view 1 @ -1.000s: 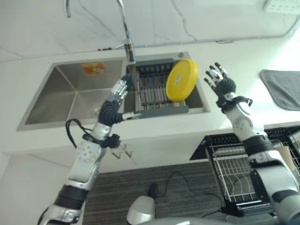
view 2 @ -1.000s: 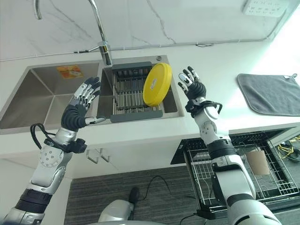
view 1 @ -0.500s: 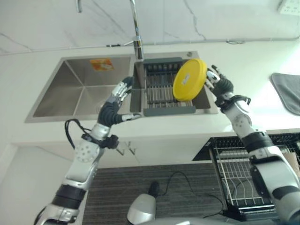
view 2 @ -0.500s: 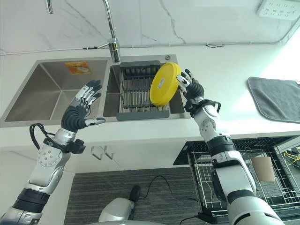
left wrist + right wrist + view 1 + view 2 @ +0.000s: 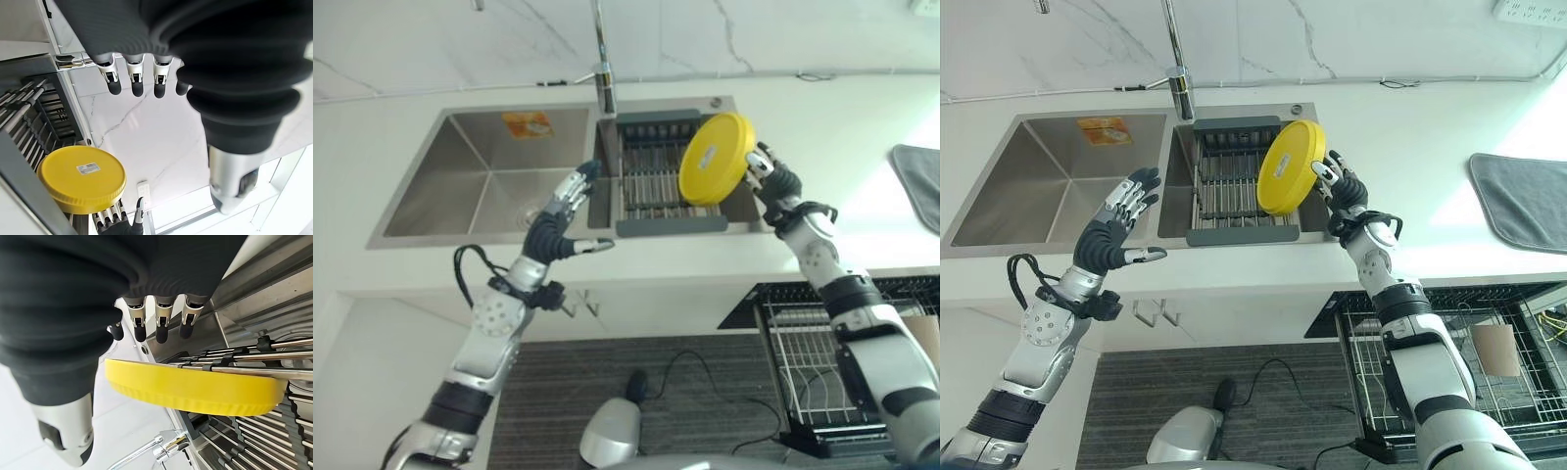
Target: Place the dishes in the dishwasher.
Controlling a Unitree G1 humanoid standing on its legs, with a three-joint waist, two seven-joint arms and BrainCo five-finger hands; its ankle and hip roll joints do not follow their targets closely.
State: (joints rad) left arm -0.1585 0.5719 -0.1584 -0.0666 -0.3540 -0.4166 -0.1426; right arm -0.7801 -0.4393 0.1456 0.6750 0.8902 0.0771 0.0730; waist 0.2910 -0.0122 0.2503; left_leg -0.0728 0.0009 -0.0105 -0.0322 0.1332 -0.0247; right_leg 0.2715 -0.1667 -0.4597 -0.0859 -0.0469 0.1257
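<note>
Take the sink [image 5: 1058,186] as your landmark: the drying rack [image 5: 1234,181] sits in its right-hand basin, with the plate [image 5: 1291,168] tilted on edge at the rack's right end. The faucet [image 5: 1178,78] rises just behind the rack. The dishwasher rack [image 5: 1449,343] lies below the counter, right of the sink.

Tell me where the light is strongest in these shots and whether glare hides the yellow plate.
In the right eye view the countertop beside the right hand is washed out white by bright light, yet the yellow plate stays clearly readable. In the left wrist view a bright window band glares in one corner. In the right wrist view the plate's rim is evenly lit, with the dark wrist cover close to the lens.
</note>
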